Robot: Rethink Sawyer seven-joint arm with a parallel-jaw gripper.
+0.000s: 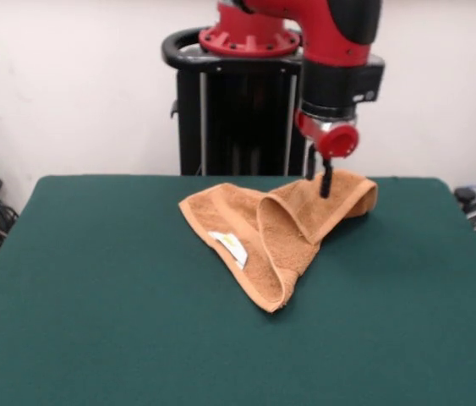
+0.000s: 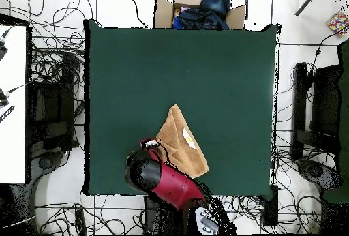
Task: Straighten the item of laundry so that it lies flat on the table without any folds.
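The orange-tan towel (image 1: 284, 233) lies folded over on itself on the far middle of the green table (image 1: 94, 296), its white tag (image 1: 231, 248) facing up. My gripper (image 1: 326, 186) points straight down above the towel's far right part. Its thin black fingers are open at that raised edge. From there the cloth slopes down in a fold towards the near corner. In the overhead view the towel (image 2: 183, 141) lies near the table's (image 2: 204, 69) robot-side edge. The arm (image 2: 160, 179) covers the towel's left corner and hides the gripper there.
The robot's black pedestal (image 1: 238, 118) stands just behind the table's far edge. In the overhead view a cardboard box (image 2: 198, 11) with dark clothes sits beyond the table's far edge. Cables and equipment lie on the floor around the table.
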